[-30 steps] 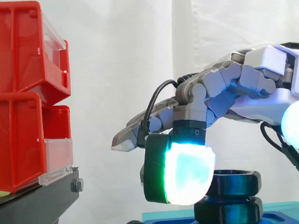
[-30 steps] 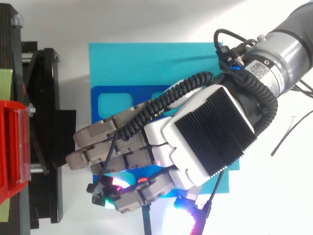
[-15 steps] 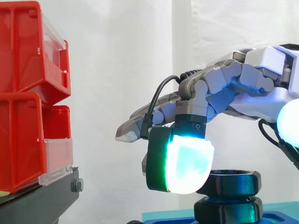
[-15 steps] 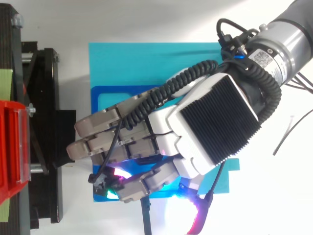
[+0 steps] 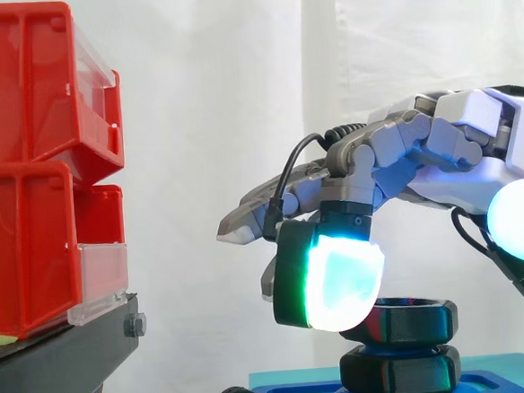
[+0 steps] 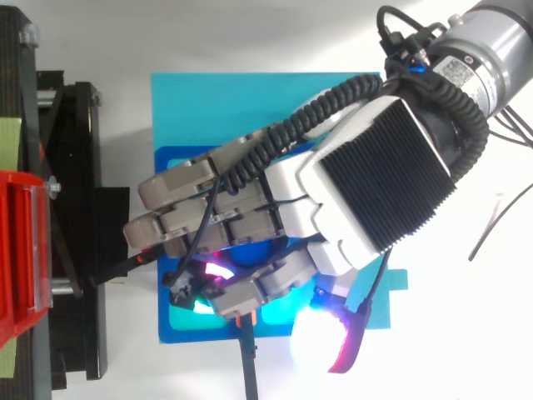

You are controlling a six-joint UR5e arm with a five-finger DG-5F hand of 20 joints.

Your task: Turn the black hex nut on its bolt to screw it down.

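White curtain (image 5: 219,92) backs the work, with red bins (image 5: 27,177) on a black stand (image 5: 58,373) at the left of the side view. A blue base (image 6: 250,108) lies beneath the hand (image 6: 366,192), which reaches leftward over it, palm down. Most of its fingers are stretched out; one is bent downward and ends in a green pad (image 5: 340,276). It appears to grip nothing. The nut (image 5: 415,321) sits on the base atop a second black hex piece (image 5: 400,371), directly below the hand, its turning axis upright. The green pad overlaps the nut's upper left edge; whether they touch cannot be told. The hand likely needs to come down to flank it.
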